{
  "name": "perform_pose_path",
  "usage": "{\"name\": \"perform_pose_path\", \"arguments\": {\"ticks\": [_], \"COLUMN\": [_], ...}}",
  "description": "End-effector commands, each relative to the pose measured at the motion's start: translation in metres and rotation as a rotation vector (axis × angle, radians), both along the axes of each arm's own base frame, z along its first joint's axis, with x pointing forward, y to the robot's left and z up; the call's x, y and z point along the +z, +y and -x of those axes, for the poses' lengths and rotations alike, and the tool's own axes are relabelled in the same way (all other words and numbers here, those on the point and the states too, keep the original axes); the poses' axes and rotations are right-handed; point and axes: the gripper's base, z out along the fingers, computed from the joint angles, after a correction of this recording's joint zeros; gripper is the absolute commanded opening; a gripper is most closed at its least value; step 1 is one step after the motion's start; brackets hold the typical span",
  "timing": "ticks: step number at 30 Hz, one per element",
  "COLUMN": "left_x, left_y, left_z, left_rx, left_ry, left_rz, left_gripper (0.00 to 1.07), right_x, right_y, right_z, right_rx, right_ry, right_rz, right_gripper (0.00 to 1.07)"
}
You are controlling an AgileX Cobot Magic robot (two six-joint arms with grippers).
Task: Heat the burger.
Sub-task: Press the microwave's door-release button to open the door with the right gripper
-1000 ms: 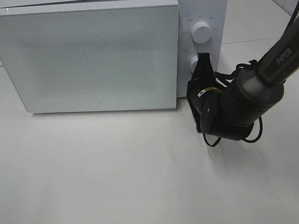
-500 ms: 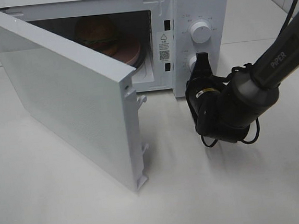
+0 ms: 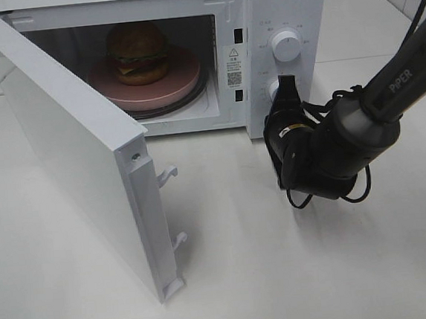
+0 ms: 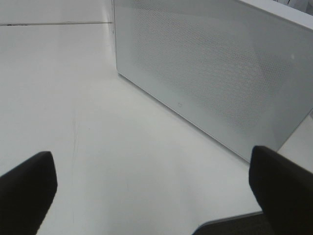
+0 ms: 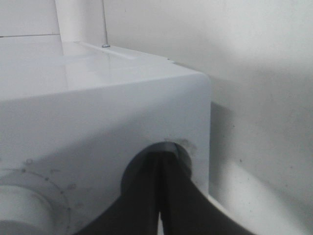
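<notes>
White microwave (image 3: 289,3): stands at the back of a pale table (image 3: 297,271), with its door (image 3: 72,164) swung wide open toward the left of the high view.
Burger (image 3: 138,52): upright inside the oven cavity, on a round pink plate (image 3: 184,84) that rests on the turntable.
Right gripper (image 3: 289,87): jaws clenched together on nothing. Its narrow tip is at the lower control (image 3: 273,89) of the panel, beneath the upper dial (image 3: 286,45). Contact looks likely, but the tip hides the exact spot.
Right arm pose: the forearm enters from the right edge, low above the table. The wrist is bent so the gripper points at the panel front.
Left gripper (image 4: 154,181): jaws released wide, holding nothing. Its wrist view faces the door's outer face, well apart from it. It is not seen in the high view.
Step in hand: probably working the lower control, with the door open and the burger loaded.
Doing it well: press straight into the panel and lightly, so the oven does not slide. Draw the tip straight back, clear of the upper dial. Leave the door's swing path free of both arms.
</notes>
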Motion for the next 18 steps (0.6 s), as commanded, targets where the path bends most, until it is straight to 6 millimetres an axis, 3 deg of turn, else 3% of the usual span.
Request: {"name": "perform_pose_path", "arguments": {"ticks": [1,18], "left_x": [0.0,0.0], "left_y": [-0.001,-0.001], "left_z": [0.0,0.0], "left_rx": [0.0,0.0], "left_ry": [-0.007,-0.007], "left_rz": [0.011,0.011], "left_gripper": [1.0,1.0], "right_x": [0.035,0.033], "right_y": [-0.003,-0.017], "right_z": [-0.019,0.024], "right_rx": [0.047,0.161], "right_ry": [-0.215,0.047], "right_rz": [0.023,0.104], "right_gripper": [0.0,0.0]}}
